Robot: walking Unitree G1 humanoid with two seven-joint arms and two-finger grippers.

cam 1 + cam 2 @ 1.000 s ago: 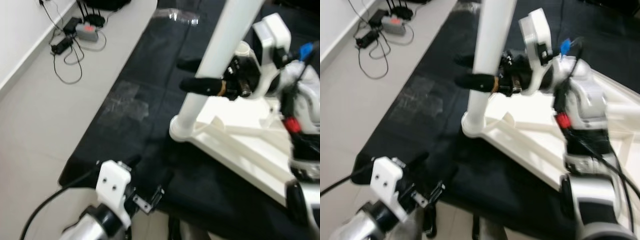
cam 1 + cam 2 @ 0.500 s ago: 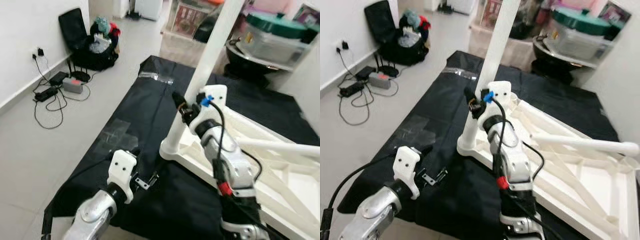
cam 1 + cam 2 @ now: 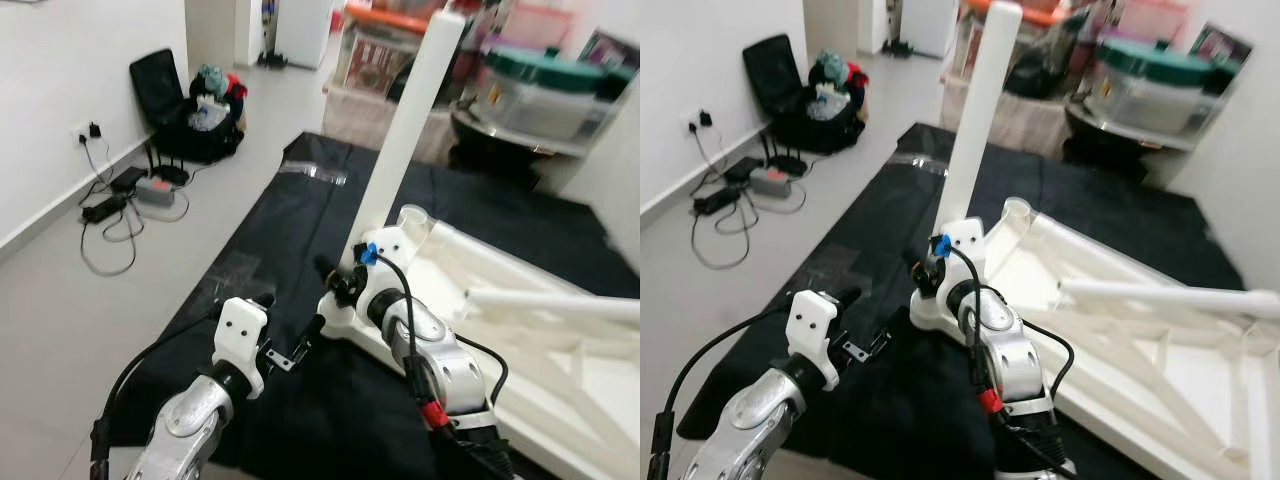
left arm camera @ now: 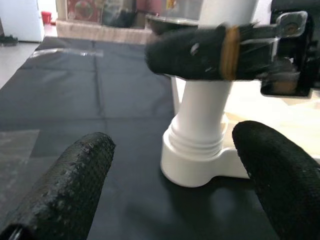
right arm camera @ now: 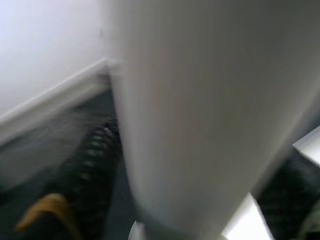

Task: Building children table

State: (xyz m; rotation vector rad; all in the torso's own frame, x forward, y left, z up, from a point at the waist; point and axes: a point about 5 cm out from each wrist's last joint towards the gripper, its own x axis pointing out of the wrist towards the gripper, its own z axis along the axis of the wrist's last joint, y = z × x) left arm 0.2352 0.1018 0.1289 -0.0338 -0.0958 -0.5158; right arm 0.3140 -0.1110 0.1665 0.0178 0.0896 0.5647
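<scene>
A dark cloth (image 3: 270, 230) lies spread over a table (image 3: 60, 300), and on it rests the upturned tabletop (image 3: 560, 360), toward the robot's right. At the tabletop's near left corner one table leg (image 3: 405, 140) stands upright in its socket; a second leg (image 3: 560, 305) lies flat across the tabletop farther right. The right gripper (image 3: 335, 283) sits low against the upright leg's base, a finger on either side of it. The left gripper (image 4: 170, 165) hangs just left of that base, apart from it, fingers spread. Along the wall on the left lie cables (image 3: 110, 215), with a bag (image 3: 195, 110) behind them. Storage bins (image 3: 540, 90) stand beyond the cloth's far edge.
</scene>
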